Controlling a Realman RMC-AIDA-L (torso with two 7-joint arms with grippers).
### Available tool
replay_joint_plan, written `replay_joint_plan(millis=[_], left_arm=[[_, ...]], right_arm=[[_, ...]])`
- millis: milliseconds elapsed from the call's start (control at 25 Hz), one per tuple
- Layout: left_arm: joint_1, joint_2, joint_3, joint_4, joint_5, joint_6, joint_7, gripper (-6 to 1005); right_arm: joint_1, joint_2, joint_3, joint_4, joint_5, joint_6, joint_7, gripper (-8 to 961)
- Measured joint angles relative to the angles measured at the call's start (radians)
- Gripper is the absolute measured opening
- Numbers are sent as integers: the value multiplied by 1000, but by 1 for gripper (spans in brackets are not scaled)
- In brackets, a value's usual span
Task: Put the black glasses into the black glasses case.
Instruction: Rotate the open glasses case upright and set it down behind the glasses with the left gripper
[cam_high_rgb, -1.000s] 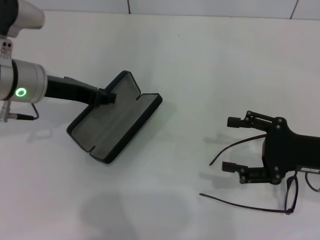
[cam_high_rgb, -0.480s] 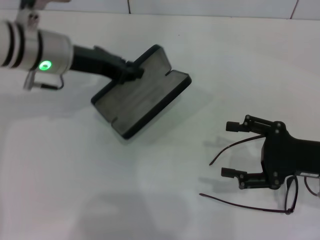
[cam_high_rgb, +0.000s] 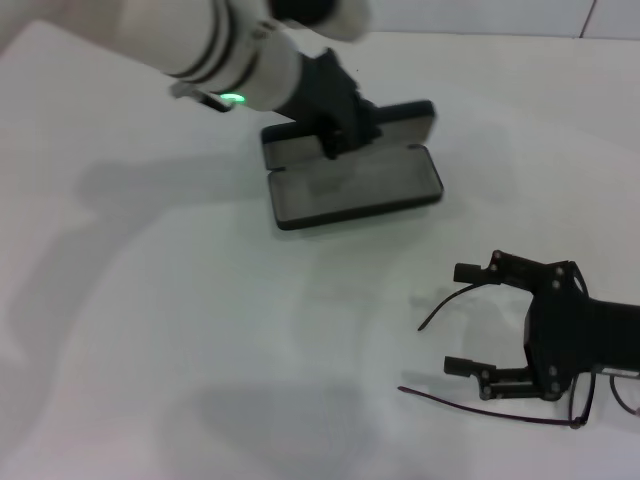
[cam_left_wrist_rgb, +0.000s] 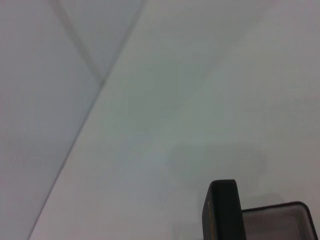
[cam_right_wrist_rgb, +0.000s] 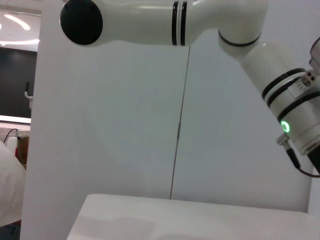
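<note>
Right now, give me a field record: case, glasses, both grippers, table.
case: black glasses case open, grey lining up, lid raised at the far side
left gripper: left gripper gripping the case at its lid's outer edge
glasses: black glasses on the table, outside the case, temples unfolded
right gripper: right gripper open, over the glasses, one temple below one of its fingers
table: white table
task state: glasses not yet in case

Case (cam_high_rgb: 352, 180) black outside w/ grey lining. Glasses (cam_high_rgb: 500, 415) black, thin frame. Right gripper (cam_high_rgb: 468, 318) black. Left arm (cam_high_rgb: 215, 45) white w/ black bands, green LED. Table (cam_high_rgb: 150, 330) white.
</note>
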Motion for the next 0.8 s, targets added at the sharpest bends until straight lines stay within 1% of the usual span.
replay_joint_plan(millis=[160, 360, 640, 800], left_arm=[[-34, -2, 76, -2, -22, -8, 28, 274], [-44, -4, 142, -7, -34, -11, 35, 288], [-31, -5, 149, -9, -45, 6, 32, 307], [-38, -5, 154, -10, -46, 10, 23, 319]], right_arm=[[-5, 0, 2, 18, 0, 0, -12, 840], [-5, 0, 4, 27, 1, 0, -24, 840], [-1, 0, 2, 27, 2, 2, -25, 840], [9, 0, 1, 29, 2, 4, -24, 839]])
